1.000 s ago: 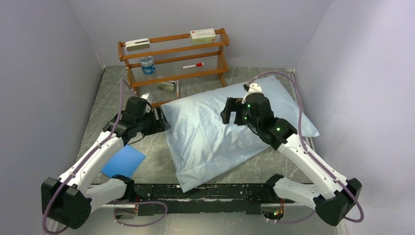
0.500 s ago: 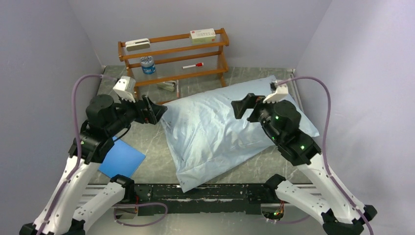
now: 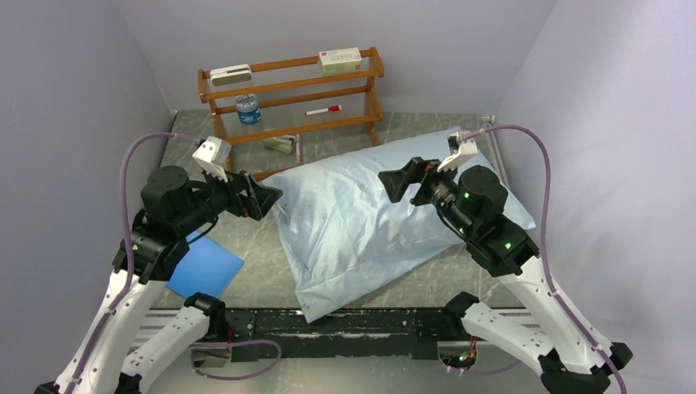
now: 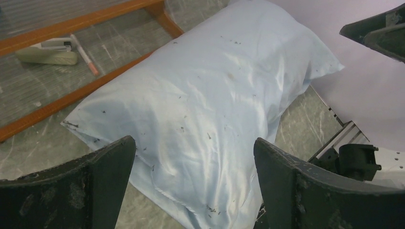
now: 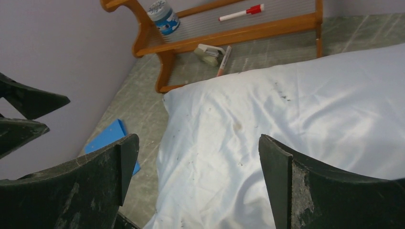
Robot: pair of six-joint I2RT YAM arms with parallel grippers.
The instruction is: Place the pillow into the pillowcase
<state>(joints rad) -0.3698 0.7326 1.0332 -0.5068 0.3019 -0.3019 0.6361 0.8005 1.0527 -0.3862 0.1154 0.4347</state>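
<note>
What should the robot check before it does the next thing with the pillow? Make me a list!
1. Left end effector open and empty: ok.
2. Right end effector open and empty: ok.
3. Neither end effector touches the pillowcase: ok.
4. Pillow all the way inside: the pillowcase is plump and no white pokes out, but its opening is not plain to see: cannot tell.
5. Blue card lies apart from the pillowcase: ok.
</note>
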